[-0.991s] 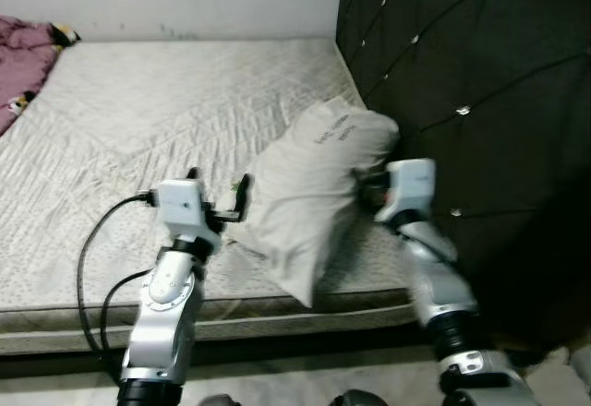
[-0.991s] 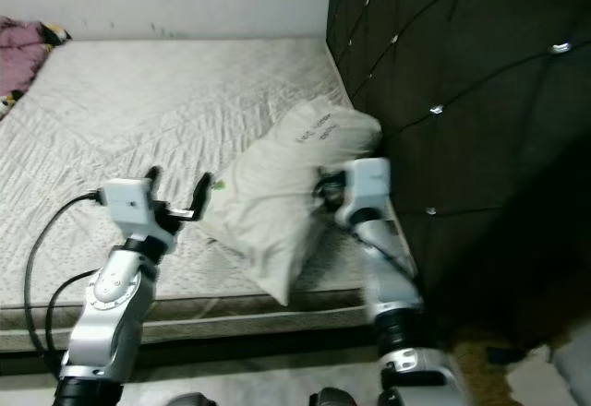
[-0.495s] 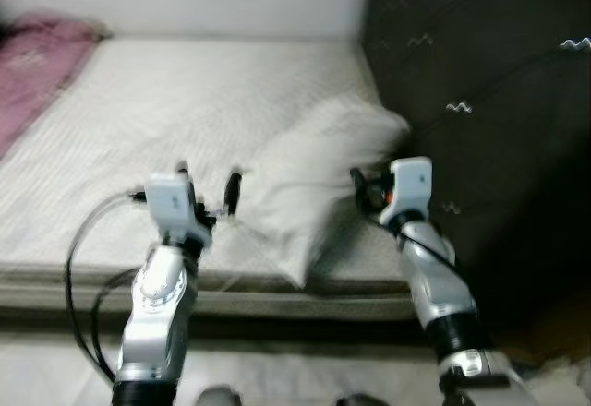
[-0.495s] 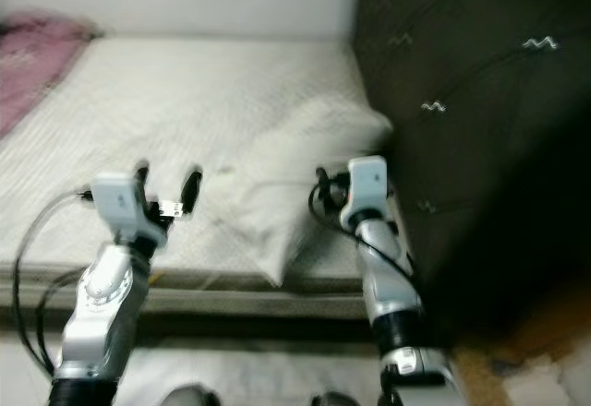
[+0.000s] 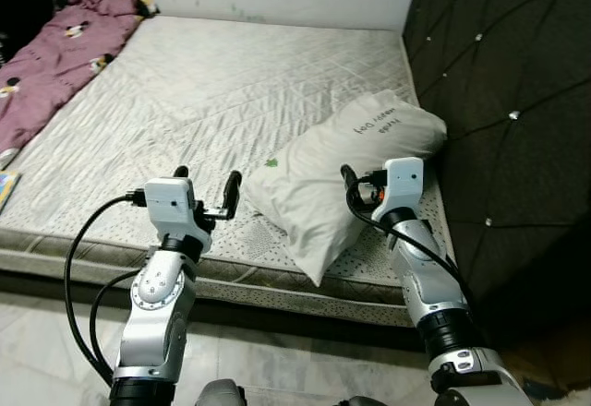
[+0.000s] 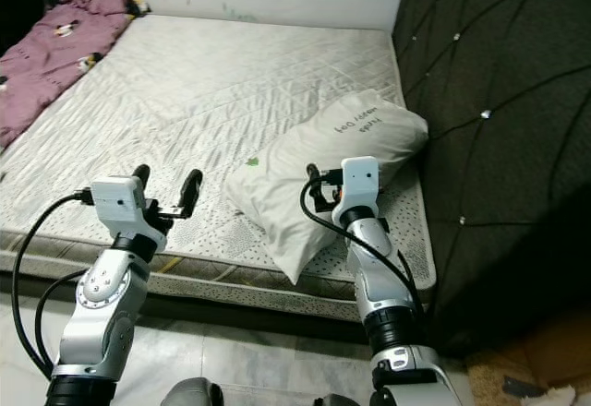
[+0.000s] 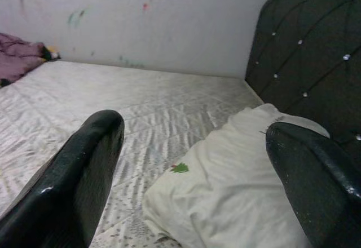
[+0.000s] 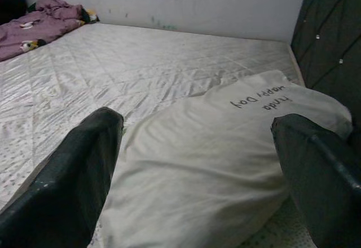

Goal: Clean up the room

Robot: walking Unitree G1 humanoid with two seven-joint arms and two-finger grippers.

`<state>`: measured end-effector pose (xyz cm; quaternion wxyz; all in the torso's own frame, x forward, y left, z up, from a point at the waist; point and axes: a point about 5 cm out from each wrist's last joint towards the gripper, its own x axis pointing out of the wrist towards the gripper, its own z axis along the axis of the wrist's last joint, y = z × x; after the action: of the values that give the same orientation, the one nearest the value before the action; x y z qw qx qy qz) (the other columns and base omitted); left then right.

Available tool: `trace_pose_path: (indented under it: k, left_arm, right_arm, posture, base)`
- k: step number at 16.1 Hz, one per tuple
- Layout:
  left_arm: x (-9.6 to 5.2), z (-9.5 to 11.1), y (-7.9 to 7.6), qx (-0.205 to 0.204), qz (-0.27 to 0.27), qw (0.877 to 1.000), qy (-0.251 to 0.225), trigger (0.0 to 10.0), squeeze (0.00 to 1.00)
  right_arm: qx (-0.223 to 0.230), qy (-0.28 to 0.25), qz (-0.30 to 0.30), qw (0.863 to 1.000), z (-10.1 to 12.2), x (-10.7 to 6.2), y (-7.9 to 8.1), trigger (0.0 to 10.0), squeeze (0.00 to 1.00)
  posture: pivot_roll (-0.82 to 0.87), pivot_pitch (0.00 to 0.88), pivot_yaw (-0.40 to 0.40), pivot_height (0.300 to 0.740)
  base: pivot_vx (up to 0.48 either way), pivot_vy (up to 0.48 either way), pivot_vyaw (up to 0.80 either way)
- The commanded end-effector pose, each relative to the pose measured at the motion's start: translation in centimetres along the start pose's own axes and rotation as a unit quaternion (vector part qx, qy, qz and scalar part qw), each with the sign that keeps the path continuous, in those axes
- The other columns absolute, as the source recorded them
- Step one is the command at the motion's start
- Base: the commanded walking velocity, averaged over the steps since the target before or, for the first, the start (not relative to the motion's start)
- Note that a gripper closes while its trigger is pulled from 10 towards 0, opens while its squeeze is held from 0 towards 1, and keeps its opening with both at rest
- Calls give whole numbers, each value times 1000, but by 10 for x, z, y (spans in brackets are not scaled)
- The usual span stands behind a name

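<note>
Pillow (image 5: 351, 171): white, lying askew on mattress (image 5: 203, 83) beside headboard (image 5: 508, 101), corner overhanging the edge. Left gripper (image 5: 205, 185) and right gripper (image 8: 197, 146): fingers spread, empty, either side. Recommended: pinch opposite edges, lift evenly, square against headboard. Purple blanket (image 5: 55, 46): far corner.

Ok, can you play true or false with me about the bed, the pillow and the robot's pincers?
1. The pillow lies on the mattress beside the dark headboard. True.
2. The left pincer is squeezing the pillow. False: it is open, holds nothing and hangs over the mattress edge.
3. A purple blanket lies on the far side of the bed from the headboard. True.
4. The pillow is plain, with no marks. False: it has dark writing and a small green mark.
5. The right pincer is open, pointing at the pillow. True.
</note>
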<state>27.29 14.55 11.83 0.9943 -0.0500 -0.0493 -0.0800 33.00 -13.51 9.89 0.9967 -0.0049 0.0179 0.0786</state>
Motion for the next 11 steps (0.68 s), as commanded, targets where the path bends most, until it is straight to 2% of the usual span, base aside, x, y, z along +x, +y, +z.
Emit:
trace_pose_path:
  k: [1,11]
  left_arm:
    - [1,5,0,4,-4,1000,-11,10000,0]
    - [1,5,0,6,-8,1000,-10,10000,0]
  right_arm:
    - [1,-7,-1,1000,4,2,0,10000,0]
    - [6,-6,0,1000,4,2,0,10000,0]
  posture:
    - [14,0,6,740]
    - [14,0,7,740]
  base:
    - [304,0,0]
    - [329,0,0]
